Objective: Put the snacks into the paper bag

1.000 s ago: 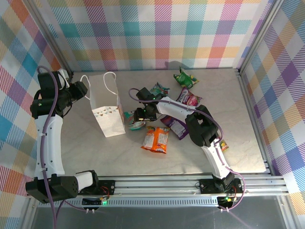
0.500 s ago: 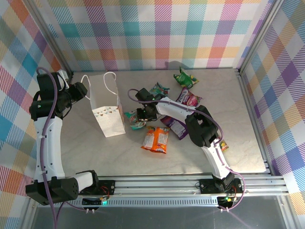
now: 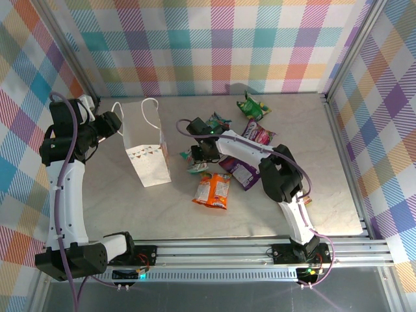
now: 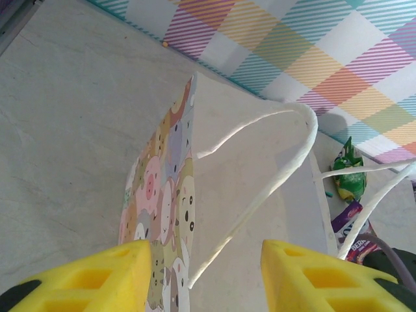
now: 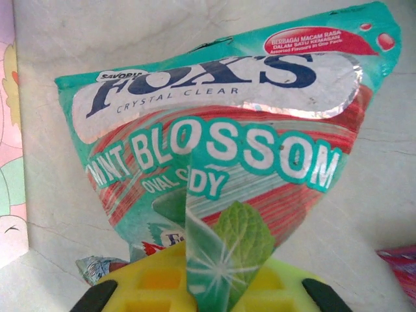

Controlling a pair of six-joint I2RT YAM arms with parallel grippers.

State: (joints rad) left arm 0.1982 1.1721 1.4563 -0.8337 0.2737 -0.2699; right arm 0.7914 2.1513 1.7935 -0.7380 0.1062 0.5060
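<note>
A: Near edge?
B: Alu rail [image 3: 221,250], then grey mottled surface [image 3: 325,195]. orange packet [image 3: 213,190] closest, purple packet [image 3: 244,175] beside it.
A: Arms?
B: right gripper [image 5: 208,286] pinching teal FOX'S packet [image 5: 214,143], just right of paper bag [image 3: 148,156], which stands mid-left. left gripper [image 4: 208,273] spread, by bag's cord handle [image 4: 273,175].
A: Back?
B: green packet [image 3: 252,107], then plaid walls [image 3: 214,45] on 3 sides.
</note>
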